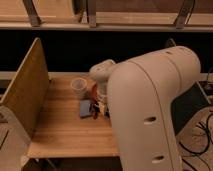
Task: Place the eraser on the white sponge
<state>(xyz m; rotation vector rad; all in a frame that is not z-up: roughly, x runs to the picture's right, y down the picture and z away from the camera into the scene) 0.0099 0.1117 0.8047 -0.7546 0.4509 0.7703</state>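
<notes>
A flat pale grey-blue pad [85, 107], which may be the sponge, lies on the wooden table [60, 130] near its middle. My gripper [100, 109] hangs from the white wrist [102, 72] and is raised above the table, to the right of the pad, with small dark and yellowish parts around it. I cannot pick out the eraser; the gripper and my big white arm [150, 110] hide that spot.
A white cup [78, 85] stands behind the pad. A red-orange bowl [94, 91] sits beside the cup, partly behind the wrist. A tall wooden side panel [27, 87] closes the table's left side. Dark shelving runs along the back.
</notes>
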